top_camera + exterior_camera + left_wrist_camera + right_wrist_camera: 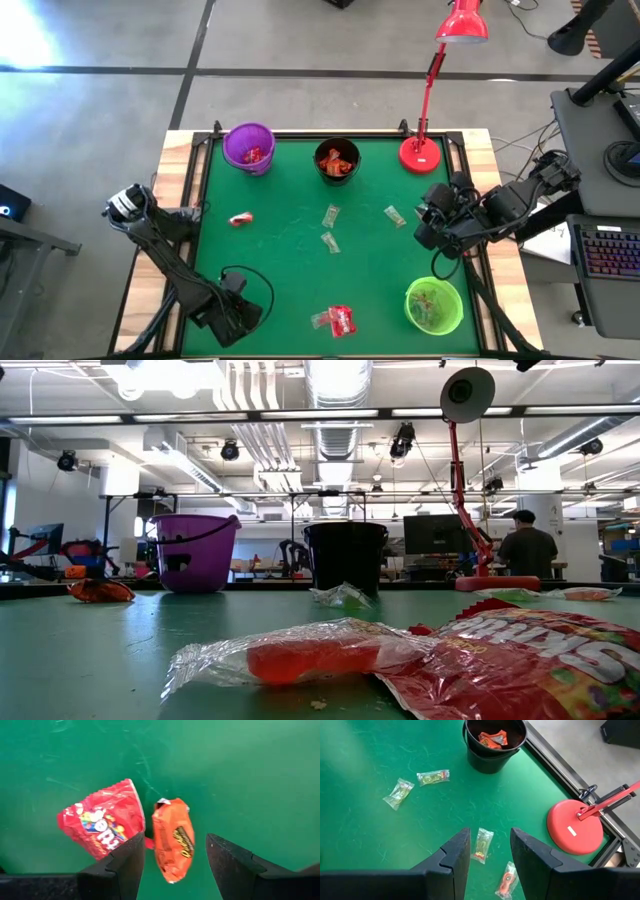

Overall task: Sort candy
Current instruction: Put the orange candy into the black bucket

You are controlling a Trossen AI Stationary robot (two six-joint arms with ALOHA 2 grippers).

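A red candy pack (343, 320) and an orange candy in a wrapper (322, 318) lie side by side near the table's front edge. My left gripper (248, 312) hangs open above them, pointing down. In the left wrist view, the orange candy (173, 839) shows between the gripper's (175, 845) fingers and the red pack (102, 822) beside one finger, both lower down on the mat. Greenish candies (330, 214) (329, 241) (394, 215) and a red-and-white one (240, 218) lie mid-table. My right gripper (440, 225) waits open above the right side, a greenish candy (482, 845) below it.
A purple cup (249, 147) with red candy and a black cup (337, 160) with orange candy stand at the far edge. A green cup (434, 305) stands at the near right. The red lamp's base (420, 153) sits at the far right. A person (526, 550) stands far behind the table.
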